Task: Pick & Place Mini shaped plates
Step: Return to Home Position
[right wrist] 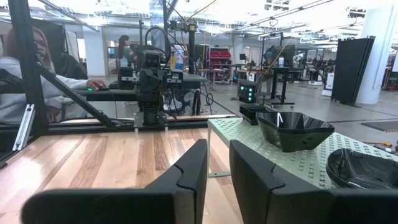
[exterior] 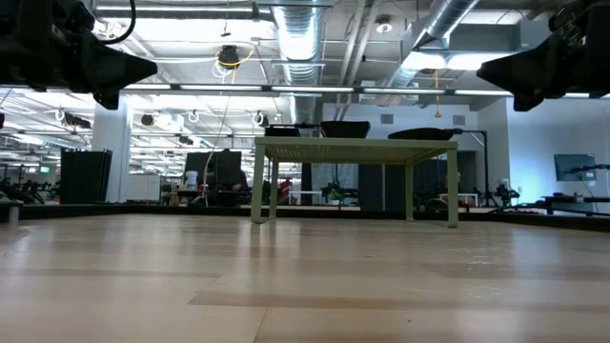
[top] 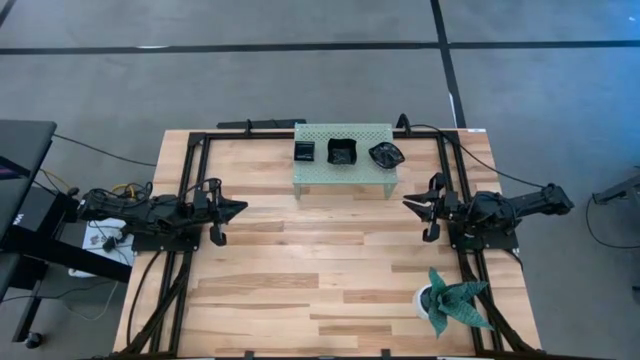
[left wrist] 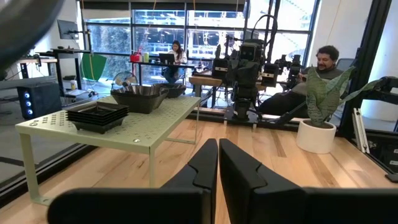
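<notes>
Both arms hang at opposite sides, empty: the left end effector [left wrist: 217, 144] is clenched, the right end effector [right wrist: 218, 147] slightly parted. Between them, at the far edge, the mini shaped plates sit nested on the shelf [top: 345, 176] as a square stack [top: 305, 152], a deep scalloped stack [top: 342, 153] and a leaf-shaped stack [top: 386, 154], all glossy black. The shelf is pale green perforated metal on thin legs. No plate lies on the wood-plank tabletop [top: 320, 270], so placing looks finished; only parking remains.

Robotics lab: ceiling ducts [exterior: 295, 38], workstations [left wrist: 163, 62].
</notes>
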